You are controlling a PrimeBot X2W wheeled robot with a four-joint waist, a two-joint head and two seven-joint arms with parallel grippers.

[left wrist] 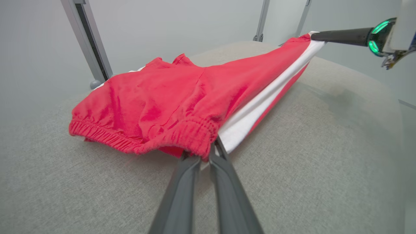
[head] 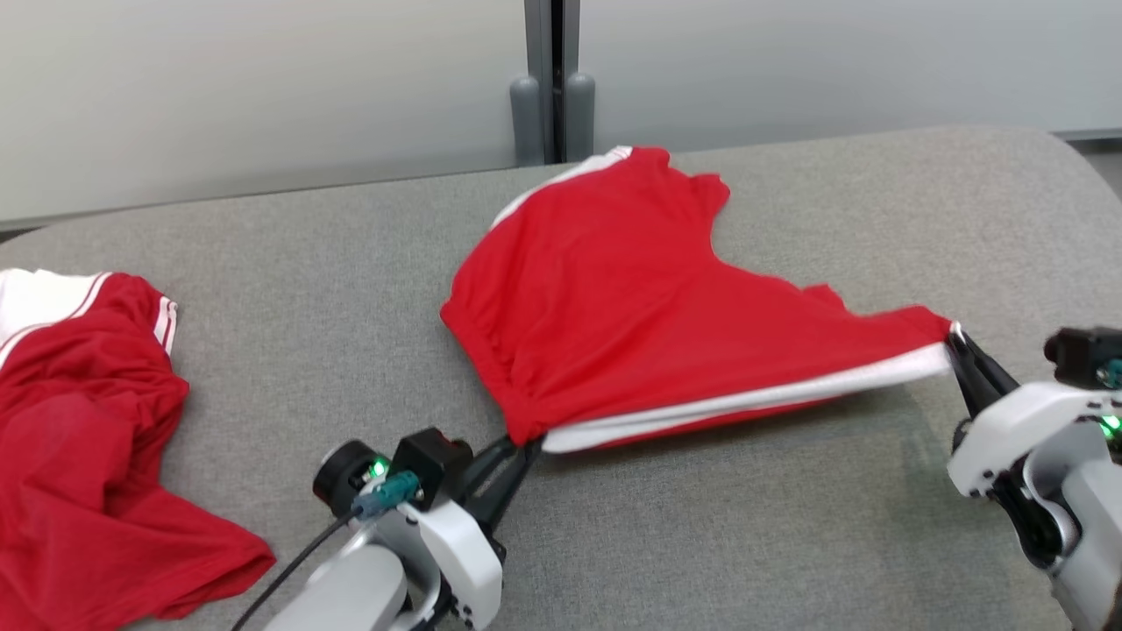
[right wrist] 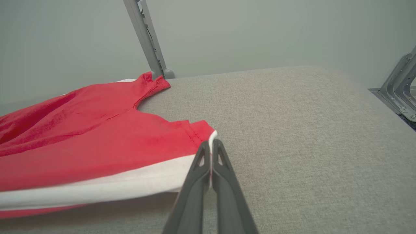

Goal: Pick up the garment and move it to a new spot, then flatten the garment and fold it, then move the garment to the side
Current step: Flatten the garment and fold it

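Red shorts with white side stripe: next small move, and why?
Probably lower both together to lay it flat: left gripper pinches the waistband corner, right gripper the hem corner, and the near edge of the red white-striped shorts hangs taut above the grey fabric surface.

Grey woven-fabric padded surface point(head: 789, 543), rounded corners. Red shorts with white side stripe and elastic waistband point(head: 631, 289) sit mid-surface: far part rests on the fabric, near edge lifted clear. Second crumpled red-and-white garment point(head: 79, 438) lies at the left edge, well apart.
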